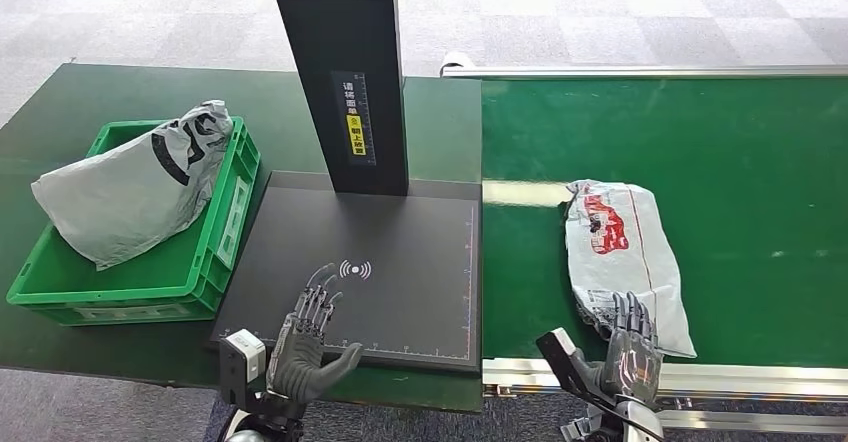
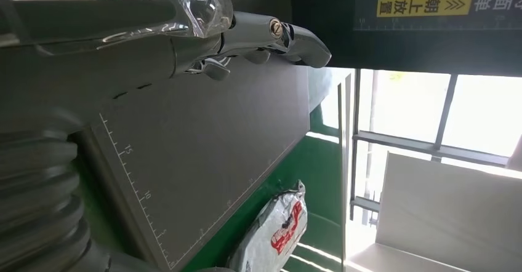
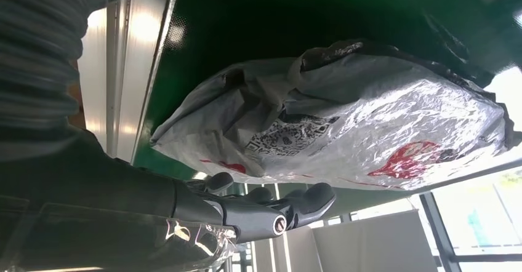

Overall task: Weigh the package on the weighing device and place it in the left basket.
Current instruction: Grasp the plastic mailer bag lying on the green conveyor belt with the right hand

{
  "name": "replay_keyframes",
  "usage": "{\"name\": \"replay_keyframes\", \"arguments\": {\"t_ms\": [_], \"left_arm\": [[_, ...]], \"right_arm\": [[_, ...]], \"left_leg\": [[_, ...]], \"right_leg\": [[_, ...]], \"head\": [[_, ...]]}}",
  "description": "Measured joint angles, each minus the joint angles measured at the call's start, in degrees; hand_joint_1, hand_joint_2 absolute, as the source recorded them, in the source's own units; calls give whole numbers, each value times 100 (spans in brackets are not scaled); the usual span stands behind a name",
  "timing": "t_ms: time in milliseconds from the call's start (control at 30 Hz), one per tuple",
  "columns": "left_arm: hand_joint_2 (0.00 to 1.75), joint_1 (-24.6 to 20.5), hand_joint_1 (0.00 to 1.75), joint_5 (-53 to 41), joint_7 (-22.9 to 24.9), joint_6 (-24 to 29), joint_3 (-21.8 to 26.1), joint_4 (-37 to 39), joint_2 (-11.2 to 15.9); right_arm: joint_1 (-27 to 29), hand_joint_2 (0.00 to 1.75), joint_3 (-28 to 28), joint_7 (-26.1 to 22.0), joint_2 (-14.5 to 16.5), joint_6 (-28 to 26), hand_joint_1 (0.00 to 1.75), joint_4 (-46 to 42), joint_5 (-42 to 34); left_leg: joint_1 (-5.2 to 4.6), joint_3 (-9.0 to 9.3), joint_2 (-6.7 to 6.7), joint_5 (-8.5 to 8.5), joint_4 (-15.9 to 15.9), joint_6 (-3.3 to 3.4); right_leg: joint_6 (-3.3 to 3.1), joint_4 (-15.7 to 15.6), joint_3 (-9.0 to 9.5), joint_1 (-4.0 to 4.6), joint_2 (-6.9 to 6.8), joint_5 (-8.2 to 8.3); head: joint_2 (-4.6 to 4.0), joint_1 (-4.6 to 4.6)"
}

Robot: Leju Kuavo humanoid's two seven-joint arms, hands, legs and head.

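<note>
On the green conveyor surface, right of the black weighing device, lies the silver red-printed package. The right robot hand hovers open at its near end; the left robot hand spreads empty over the platform. A green basket at left holds a grey bag; grey carpet lies beyond.

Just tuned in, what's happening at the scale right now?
The right hand is at the near end of the white package with red print lying on the green conveyor belt; a grip isn't clear yet. The left hand hovers open over the black weighing platform, which carries nothing. The green basket on the left already holds a grey bag.
</note>
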Motion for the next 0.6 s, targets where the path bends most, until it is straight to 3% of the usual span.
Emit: {"name": "replay_keyframes", "arguments": {"t_ms": [600], "left_arm": [[175,90,0,-5,9,-21,1,-56,0]], "right_arm": [[-115,175,2,99,17,-3,0,147,295]], "left_leg": [[0,2,0,0,0,0]], "right_leg": [[0,0,2,0,0,0]], "head": [[0,0]]}}
